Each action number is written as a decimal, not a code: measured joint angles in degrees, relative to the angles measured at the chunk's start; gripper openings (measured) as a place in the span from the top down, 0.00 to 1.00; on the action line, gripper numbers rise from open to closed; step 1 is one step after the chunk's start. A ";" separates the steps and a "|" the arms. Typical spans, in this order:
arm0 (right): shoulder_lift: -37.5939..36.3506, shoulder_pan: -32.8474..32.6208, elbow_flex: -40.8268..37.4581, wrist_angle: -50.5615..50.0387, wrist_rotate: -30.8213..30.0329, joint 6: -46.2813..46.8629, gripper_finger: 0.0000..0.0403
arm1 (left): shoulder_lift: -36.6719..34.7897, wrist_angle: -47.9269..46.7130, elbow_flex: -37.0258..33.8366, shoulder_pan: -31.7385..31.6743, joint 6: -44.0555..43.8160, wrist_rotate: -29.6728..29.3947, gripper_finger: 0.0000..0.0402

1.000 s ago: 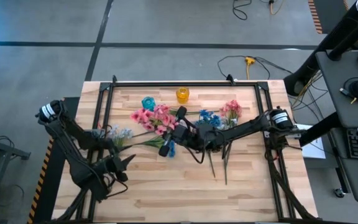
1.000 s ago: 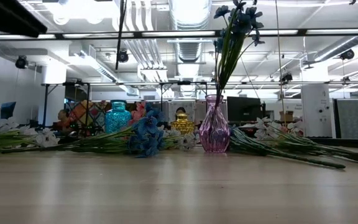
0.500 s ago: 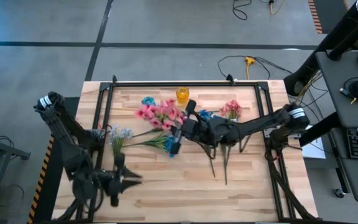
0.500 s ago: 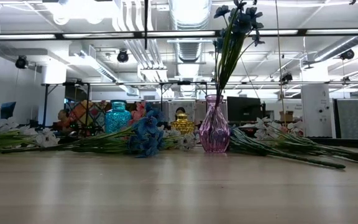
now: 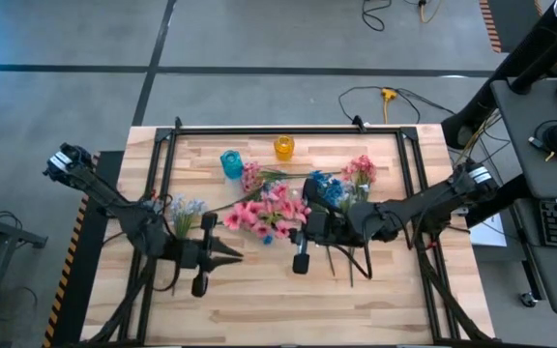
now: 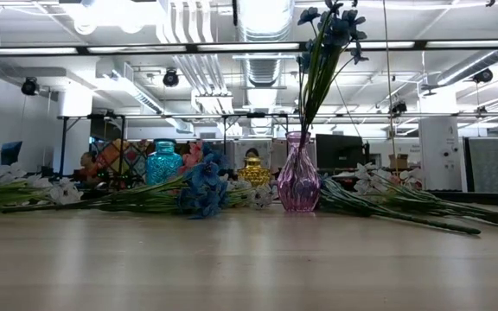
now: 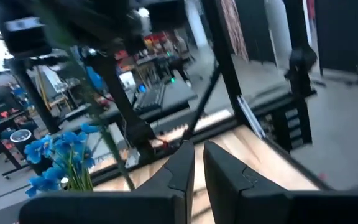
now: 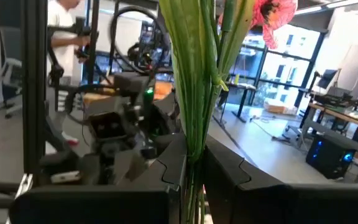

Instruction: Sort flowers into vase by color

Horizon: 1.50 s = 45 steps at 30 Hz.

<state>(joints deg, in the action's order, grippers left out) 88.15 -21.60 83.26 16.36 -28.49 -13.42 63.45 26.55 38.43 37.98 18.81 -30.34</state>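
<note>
My right gripper (image 5: 303, 228) hangs above the table's middle, shut on a spray of pink flowers (image 5: 265, 213); its pink bloom (image 8: 273, 14) shows in the right wrist view. A purple vase (image 6: 298, 177) holds blue flowers (image 5: 326, 188). A teal vase (image 5: 231, 162) and a yellow vase (image 5: 284, 147) stand at the far edge. Another pink spray (image 5: 359, 172) and pale white-lavender flowers (image 5: 184, 207) lie flat on the table. My left gripper (image 5: 228, 253) points level toward the table's right, shut and holding nothing. Neither gripper shows in the low view. My right gripper pinches the bundle of green stems (image 8: 196, 146) between its two fingers, below the blooms. The fingers come about level from the table's right and lie across the stems. The spray is lifted clear of the table, its pink blooms beyond the fingers toward the table's left.
A black frame (image 5: 288, 129) borders the table's far and side edges. A blue spray (image 6: 201, 190) lies in front of the vases. Long green stems (image 5: 341, 259) lie under my right arm. The near half of the wooden table (image 5: 288, 309) is bare.
My left gripper has shut, risen, swung toward the table's right and tipped from pointing down to level. My right gripper has carried the pink spray up and toward the near edge, away from the far vases; its stem has left the low view.
</note>
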 joint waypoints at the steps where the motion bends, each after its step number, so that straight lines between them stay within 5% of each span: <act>1: 0.00 -0.05 0.00 -0.27 -0.02 0.01 0.92 | 0.01 2.79 -1.13 -0.54 0.00 -0.09 0.96; 6: 1.07 0.00 0.00 0.33 0.00 -0.30 0.92 | 0.91 9.36 -3.92 -3.91 -2.46 0.10 0.91; 14: 3.69 0.00 0.00 3.12 0.46 -1.65 0.92 | 5.92 11.02 -2.49 -7.38 -5.66 1.24 0.64; 19: 3.93 0.00 0.00 3.29 0.58 -1.58 0.92 | 9.62 11.05 1.20 -7.51 -5.20 -9.95 0.50; 24: 3.90 -0.11 0.00 3.29 2.50 -1.61 0.92 | 12.17 10.97 3.74 -7.58 -2.69 -8.66 0.47; 32: 3.90 -0.11 0.00 3.69 4.55 -4.28 0.92 | 15.25 10.89 6.97 -8.05 -1.99 -5.12 0.52; 41: 3.74 -0.11 -0.02 3.40 4.55 -3.73 0.90 | 15.30 10.85 7.79 -8.18 -1.33 -7.10 0.94; 45: 3.20 0.20 -0.02 2.29 3.89 -3.77 0.83 | 15.27 10.68 7.66 -8.47 -0.91 -9.53 0.96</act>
<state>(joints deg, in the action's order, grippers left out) 91.35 -21.40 83.24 18.65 -24.60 -17.19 78.72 37.22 46.09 29.51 17.90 -39.87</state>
